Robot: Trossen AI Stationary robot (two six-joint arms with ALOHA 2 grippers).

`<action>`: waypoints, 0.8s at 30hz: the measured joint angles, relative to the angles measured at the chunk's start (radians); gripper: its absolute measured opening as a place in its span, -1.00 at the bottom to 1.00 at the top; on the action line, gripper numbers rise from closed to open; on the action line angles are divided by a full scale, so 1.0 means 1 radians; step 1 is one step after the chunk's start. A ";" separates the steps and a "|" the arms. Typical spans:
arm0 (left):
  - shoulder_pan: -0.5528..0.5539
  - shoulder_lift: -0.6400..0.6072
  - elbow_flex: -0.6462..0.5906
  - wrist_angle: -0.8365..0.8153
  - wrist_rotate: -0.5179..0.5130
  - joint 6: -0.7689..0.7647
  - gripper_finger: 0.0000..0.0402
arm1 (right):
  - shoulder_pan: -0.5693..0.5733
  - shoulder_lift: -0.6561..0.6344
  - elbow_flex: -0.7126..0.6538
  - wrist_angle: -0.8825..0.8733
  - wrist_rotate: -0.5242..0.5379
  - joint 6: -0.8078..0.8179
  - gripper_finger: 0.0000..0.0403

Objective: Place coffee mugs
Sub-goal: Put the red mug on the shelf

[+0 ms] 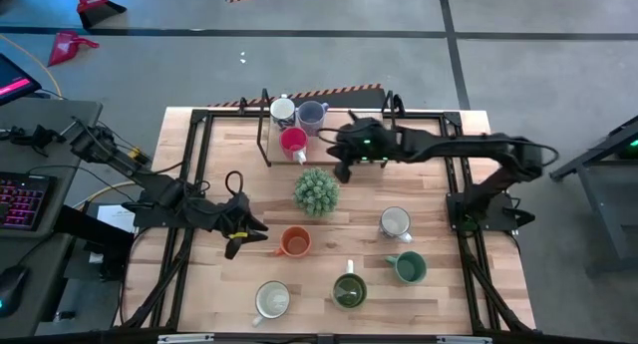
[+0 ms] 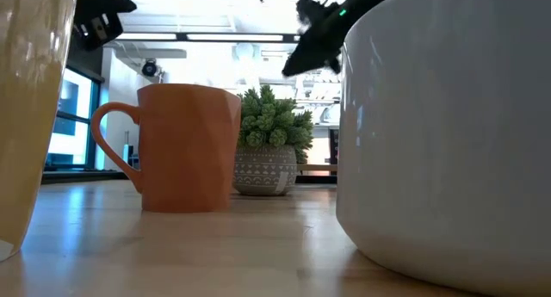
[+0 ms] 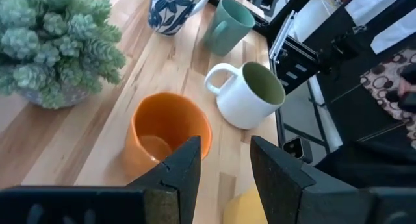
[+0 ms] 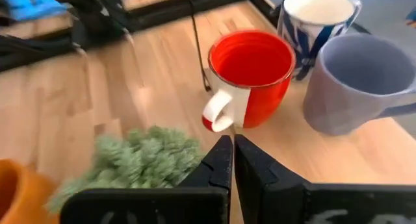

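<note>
Wooden counter (image 1: 439, 294), mid-frame: left hand (image 1: 242, 231), fingers apart and empty, nearly still beside round orange ceramic mug (image 1: 294, 242); next, stay there. Right hand (image 1: 342, 171) pinched shut, empty.

Overhead, straight down on worktop (image 1: 329, 274); level at worktop height, close; two wrist views; all sharing plant (image 1: 316, 191).

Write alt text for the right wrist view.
The right gripper, fingers shut and empty, hovers over the wooden table near a red mug with a white handle. A pale blue mug, a blue-patterned white mug and a spiky green plant surround it.
</note>
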 joint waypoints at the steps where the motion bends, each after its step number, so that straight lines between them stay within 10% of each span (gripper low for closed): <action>1: 0.000 0.000 0.000 0.006 0.000 0.009 -0.40 | 0.000 0.034 0.022 0.000 0.000 0.000 -1.00; 24: 0.000 0.000 0.000 0.003 0.032 0.091 -0.40 | -0.004 0.333 0.348 -0.186 0.156 -0.035 -1.00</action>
